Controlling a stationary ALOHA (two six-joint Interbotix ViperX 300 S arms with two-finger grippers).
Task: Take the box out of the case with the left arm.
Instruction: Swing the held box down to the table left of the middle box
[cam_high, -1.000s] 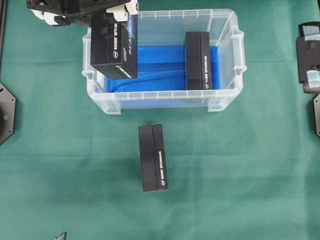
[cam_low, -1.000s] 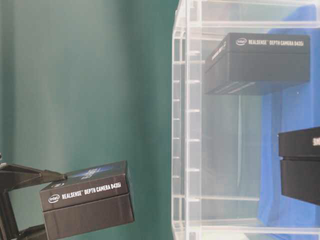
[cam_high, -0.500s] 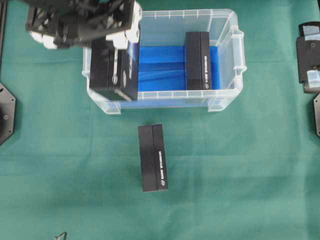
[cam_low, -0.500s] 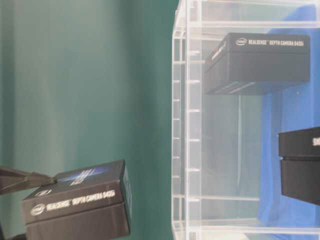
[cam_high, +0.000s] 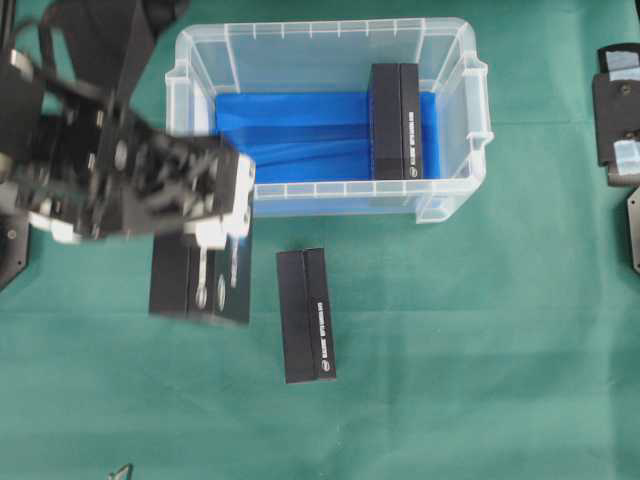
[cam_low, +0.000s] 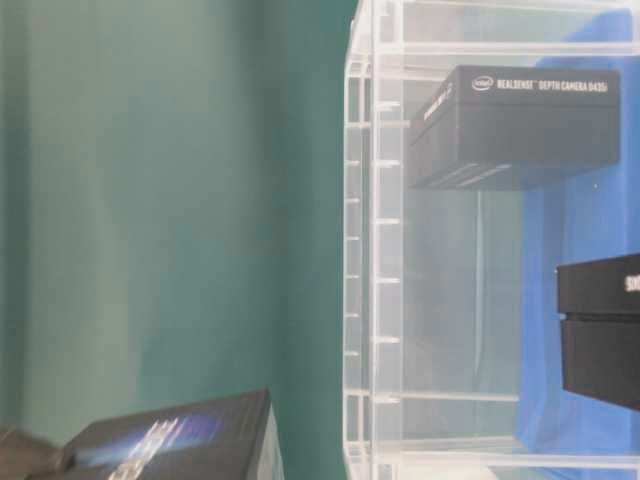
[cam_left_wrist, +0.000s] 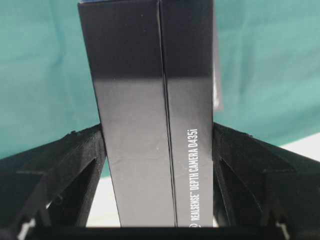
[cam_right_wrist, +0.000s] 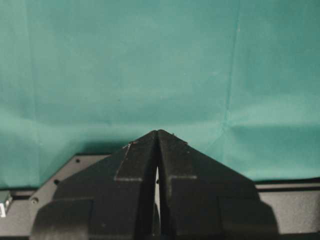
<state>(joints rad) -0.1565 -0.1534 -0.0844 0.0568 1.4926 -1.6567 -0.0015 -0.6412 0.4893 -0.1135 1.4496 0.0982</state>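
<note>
case (cam_high: 452, 120), clear plastic with a blue lining, is seen on the green cloth (cam_high: 480, 340) at the top of the overhead view; one black box (cam_high: 396, 120) is left inside it near its right wall. outside the case, by its lower left corner, the held box (cam_high: 198, 284) is gripped by the left gripper (cam_left_wrist: 159, 150), its jaws pressed against both long sides. another black box (cam_high: 306, 316) is stood on its narrow side on the cloth just beside it. the right gripper (cam_right_wrist: 157, 137) is seen clenched with nothing between its jaws.
</note>
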